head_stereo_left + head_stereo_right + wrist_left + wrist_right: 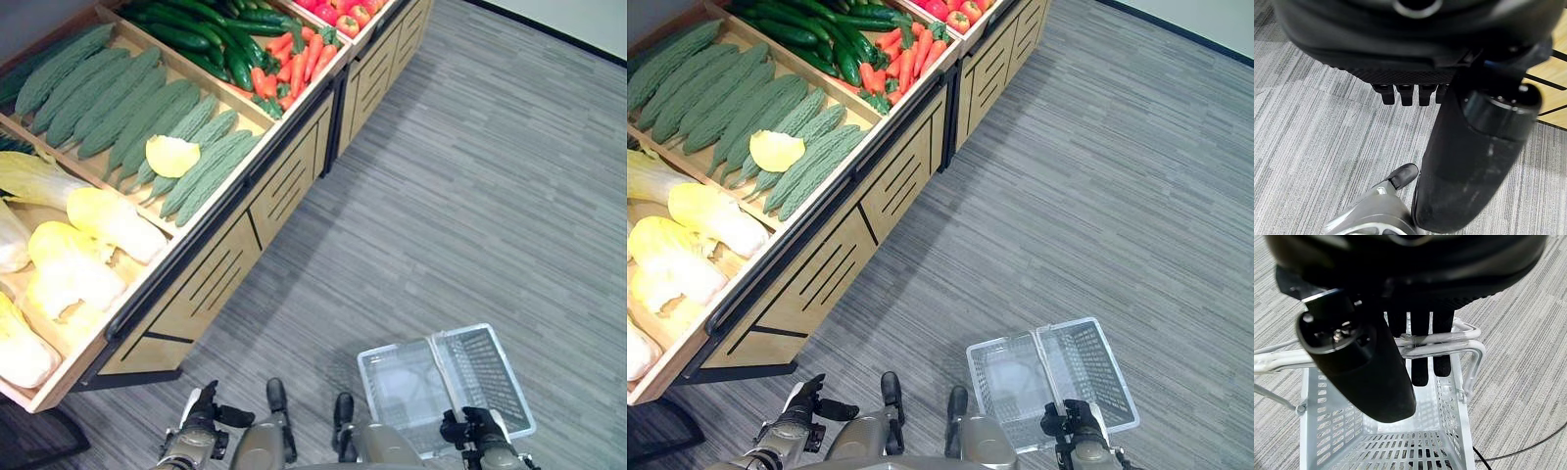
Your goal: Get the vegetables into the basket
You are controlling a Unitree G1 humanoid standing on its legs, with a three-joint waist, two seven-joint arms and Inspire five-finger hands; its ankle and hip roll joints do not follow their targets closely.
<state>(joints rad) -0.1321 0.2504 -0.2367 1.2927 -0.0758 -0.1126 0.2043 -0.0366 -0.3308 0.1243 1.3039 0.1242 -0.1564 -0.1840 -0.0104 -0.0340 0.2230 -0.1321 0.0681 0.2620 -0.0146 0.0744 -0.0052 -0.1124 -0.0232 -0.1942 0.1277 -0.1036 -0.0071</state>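
Note:
Vegetables lie in the bins of a wooden stand on my left: pale yellow cabbages, bumpy green gourds, dark cucumbers, carrots and red fruits. A white mesh basket hangs from my right hand at my lower right with nothing in it. My right hand hangs over its near end, fingers closed around the raised handles. My left hand hangs low by the stand's front, relaxed and holding nothing.
A loose yellow leaf rests on the gourds. The stand's panelled front runs diagonally from lower left to upper middle. Grey striped carpet spreads to the right, with a pale wall base at the far corner.

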